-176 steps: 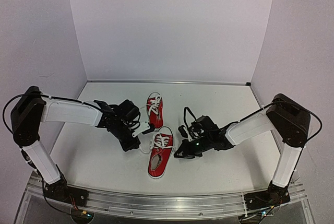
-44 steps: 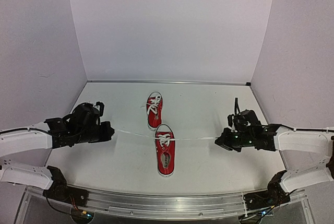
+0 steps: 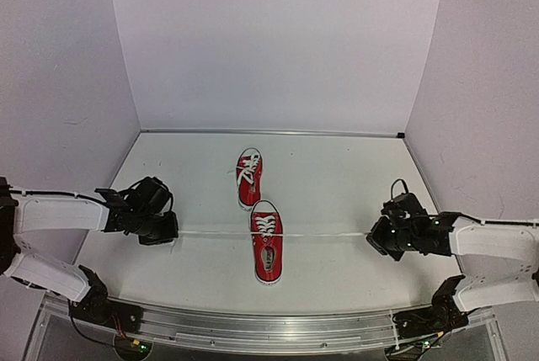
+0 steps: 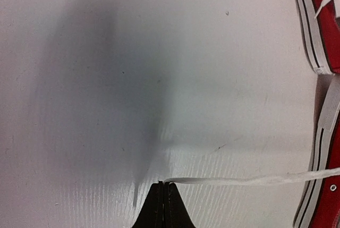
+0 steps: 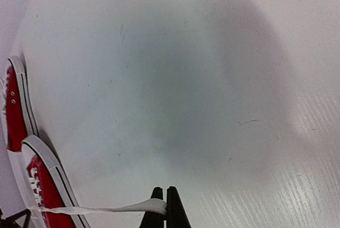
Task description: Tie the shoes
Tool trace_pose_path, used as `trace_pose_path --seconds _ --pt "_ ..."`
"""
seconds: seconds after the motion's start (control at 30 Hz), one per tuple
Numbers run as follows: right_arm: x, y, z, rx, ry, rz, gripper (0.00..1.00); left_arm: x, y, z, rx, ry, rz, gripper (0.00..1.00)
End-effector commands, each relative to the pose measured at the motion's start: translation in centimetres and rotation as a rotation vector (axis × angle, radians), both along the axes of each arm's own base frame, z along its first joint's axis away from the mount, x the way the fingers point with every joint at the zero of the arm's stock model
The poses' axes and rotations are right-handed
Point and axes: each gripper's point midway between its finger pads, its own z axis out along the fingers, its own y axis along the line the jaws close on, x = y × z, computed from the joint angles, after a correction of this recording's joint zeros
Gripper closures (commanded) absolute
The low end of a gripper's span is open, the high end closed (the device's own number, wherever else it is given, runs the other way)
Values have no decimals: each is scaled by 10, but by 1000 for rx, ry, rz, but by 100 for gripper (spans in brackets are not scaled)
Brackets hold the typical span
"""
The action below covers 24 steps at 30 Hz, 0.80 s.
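In the top view the near shoe (image 3: 266,243) lies at lower centre on the table (image 3: 337,176), its long axis running up-down, with the far shoe (image 3: 248,177) just above it and slightly left. The left gripper (image 3: 162,231) at the frame's left and the right gripper (image 3: 376,239) at its right sit about equally far from it. Each is pinched fully closed on one end of the lace (image 3: 324,236), which is drawn taut left-right across that axis. I judge the next move must come inward along this line. The wrist views show fingertips (image 4: 156,209) biting the lace end; only the top view shows both arms together.
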Motion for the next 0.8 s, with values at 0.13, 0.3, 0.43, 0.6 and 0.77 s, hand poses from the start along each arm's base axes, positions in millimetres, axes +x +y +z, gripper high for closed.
trace_pose_path --seconds 0.13,0.3,0.43,0.6,0.77 --pt "30 58 -7 -29 -19 323 92 20 -44 14 -37 -22 -234 88" --pt "31 63 2 -1 -54 343 53 22 -47 28 -64 -60 -245 50" --pt "31 63 22 7 -106 361 8 29 -39 54 -12 -121 -245 19" --pt "42 80 84 19 -301 484 2 47 -38 92 21 -198 -231 1" --pt "56 82 163 -87 -554 577 2 64 -44 138 42 -300 -249 0"
